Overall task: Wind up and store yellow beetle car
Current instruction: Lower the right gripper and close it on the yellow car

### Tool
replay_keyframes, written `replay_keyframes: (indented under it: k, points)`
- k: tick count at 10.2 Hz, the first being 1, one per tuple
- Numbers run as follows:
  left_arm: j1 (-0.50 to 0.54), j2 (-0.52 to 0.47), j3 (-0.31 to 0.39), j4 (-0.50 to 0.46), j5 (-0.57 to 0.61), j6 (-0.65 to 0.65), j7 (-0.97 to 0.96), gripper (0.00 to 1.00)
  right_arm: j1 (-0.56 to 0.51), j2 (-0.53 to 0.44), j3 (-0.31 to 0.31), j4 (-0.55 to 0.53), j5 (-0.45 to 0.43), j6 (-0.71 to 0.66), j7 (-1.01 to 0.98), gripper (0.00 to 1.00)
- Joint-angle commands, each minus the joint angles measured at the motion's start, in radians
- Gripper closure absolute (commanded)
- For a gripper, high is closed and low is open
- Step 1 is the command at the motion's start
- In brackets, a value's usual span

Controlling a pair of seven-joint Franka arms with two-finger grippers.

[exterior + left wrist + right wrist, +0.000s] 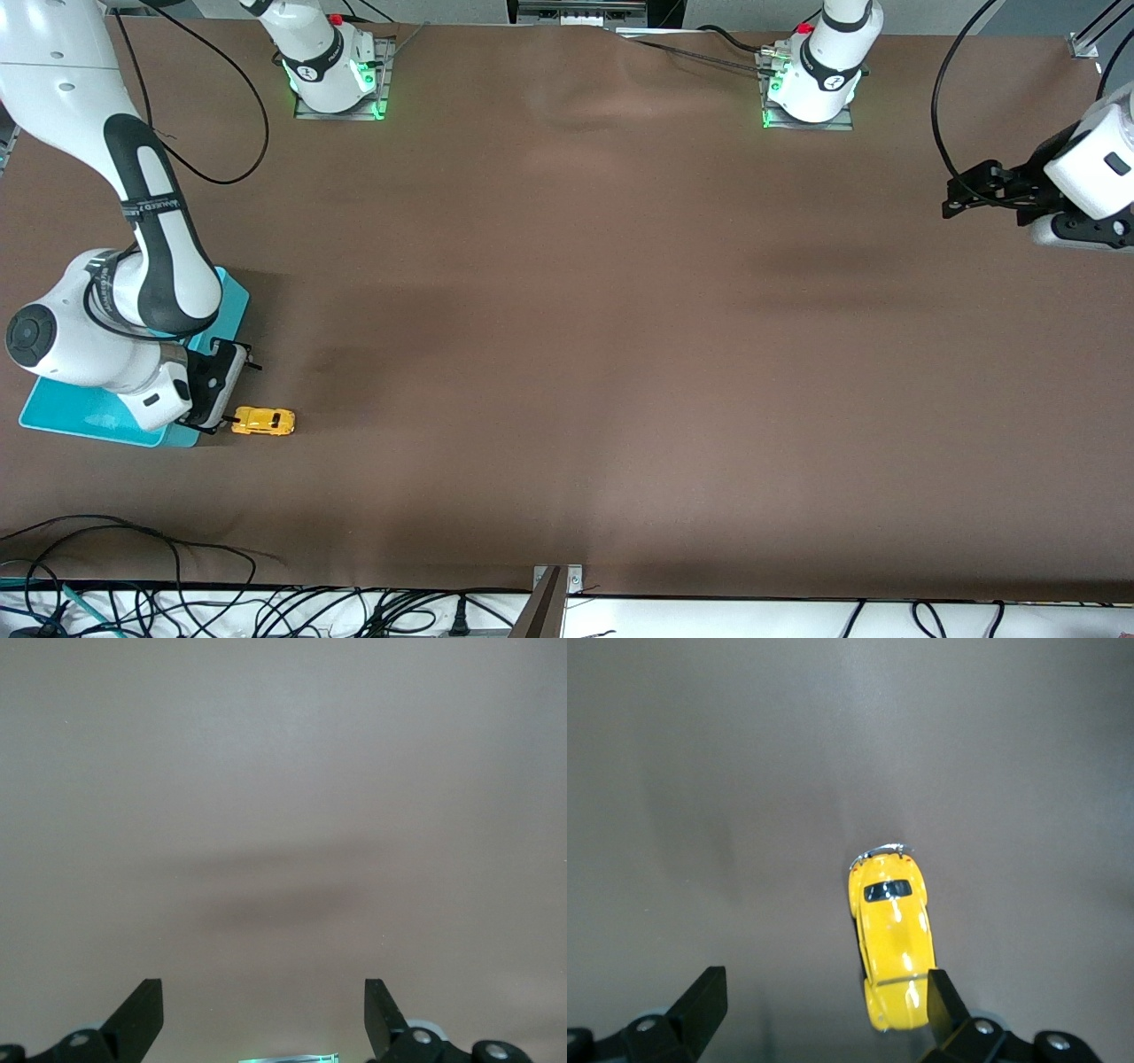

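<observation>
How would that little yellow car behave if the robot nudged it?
The yellow beetle car stands on its wheels on the flat table, so it would probably roll. Its glossy rounded body looks stiff, likely slippery. Being small, it is probably light.

Yellow beetle car [263, 422] on the table [567, 354] toward the right arm's end, just beside a flat tray [62, 409], right gripper [217, 387] over the tray's edge beside the car, left gripper [961, 197] over bare table at the left arm's end.
</observation>
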Motion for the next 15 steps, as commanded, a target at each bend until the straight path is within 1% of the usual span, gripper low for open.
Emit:
replay_keyframes:
  k: [1, 2, 5, 6, 8, 9, 10, 11, 12, 13, 14, 15]
  points:
    - [-0.014, -0.030, 0.020, -0.015, -0.018, 0.023, 0.027, 0.00, 0.008, 0.065, 0.005, 0.087, 0.012, -0.007, -0.065, 0.00]
    - [-0.013, -0.025, 0.018, 0.005, -0.017, 0.018, 0.027, 0.00, 0.008, 0.079, 0.004, 0.097, 0.012, -0.007, -0.065, 0.00]
    - [-0.014, -0.027, 0.014, 0.024, -0.017, 0.014, 0.025, 0.00, 0.018, 0.128, 0.002, 0.162, -0.022, -0.003, -0.077, 0.00]
    - [-0.016, -0.028, 0.011, 0.039, -0.017, 0.002, 0.022, 0.00, 0.021, 0.137, 0.002, 0.167, -0.028, 0.000, -0.071, 0.00]
    - [-0.011, -0.028, 0.014, 0.080, -0.018, -0.067, 0.022, 0.00, 0.021, 0.166, 0.002, 0.189, -0.029, 0.031, -0.079, 0.00]
    - [-0.013, -0.027, 0.012, 0.112, -0.018, -0.087, 0.022, 0.00, 0.021, 0.171, 0.002, 0.189, -0.034, 0.031, -0.077, 0.02]
    - [-0.017, -0.027, 0.009, 0.126, -0.018, -0.092, 0.021, 0.00, 0.021, 0.173, 0.002, 0.190, -0.049, 0.031, -0.077, 0.44]
    - [-0.016, -0.028, 0.005, 0.130, -0.017, -0.101, 0.019, 0.00, 0.021, 0.173, 0.002, 0.190, -0.056, 0.031, -0.077, 0.66]
    - [-0.014, -0.030, 0.006, 0.157, -0.017, -0.123, 0.019, 0.00, 0.021, 0.173, 0.002, 0.190, -0.057, 0.031, -0.080, 0.72]
    - [-0.014, -0.024, 0.014, 0.183, -0.012, -0.159, 0.019, 0.00, 0.021, 0.173, 0.002, 0.189, -0.068, 0.031, -0.082, 0.90]
    - [-0.011, -0.011, 0.014, 0.180, -0.005, -0.163, 0.022, 0.00, 0.021, 0.171, 0.002, 0.190, -0.082, 0.029, -0.083, 1.00]
    - [-0.007, -0.010, 0.014, 0.185, -0.018, -0.163, 0.025, 0.00, 0.021, 0.170, 0.004, 0.195, -0.086, 0.025, -0.082, 1.00]
